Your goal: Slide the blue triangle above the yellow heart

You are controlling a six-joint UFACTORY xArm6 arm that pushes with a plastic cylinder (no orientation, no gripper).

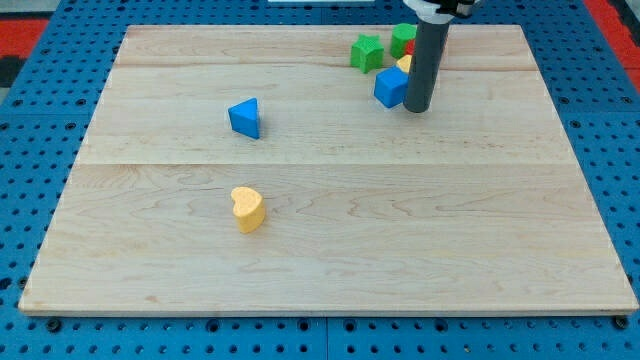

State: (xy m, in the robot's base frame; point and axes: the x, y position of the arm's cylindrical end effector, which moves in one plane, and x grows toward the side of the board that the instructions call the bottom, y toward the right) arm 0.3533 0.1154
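My end effector is a straight dark rod with no jaws to spread or pinch, so it holds nothing; my tip (417, 108) rests on the pale wooden bench (400, 240) near the view's top right. It stands just beside the right face of a blue cube-like block (389, 87), seemingly touching it. Behind the rod sits a small cluster: a green star-shaped block (367, 52), a second green block (402, 38), a yellow block (403, 64) and a sliver of a red block (411, 48), all but the star partly hidden. The blue triangular block (245, 117) lies well apart, left of centre. The yellow heart-shaped block (247, 208) sits below it, towards the view's bottom, the two clearly separated.
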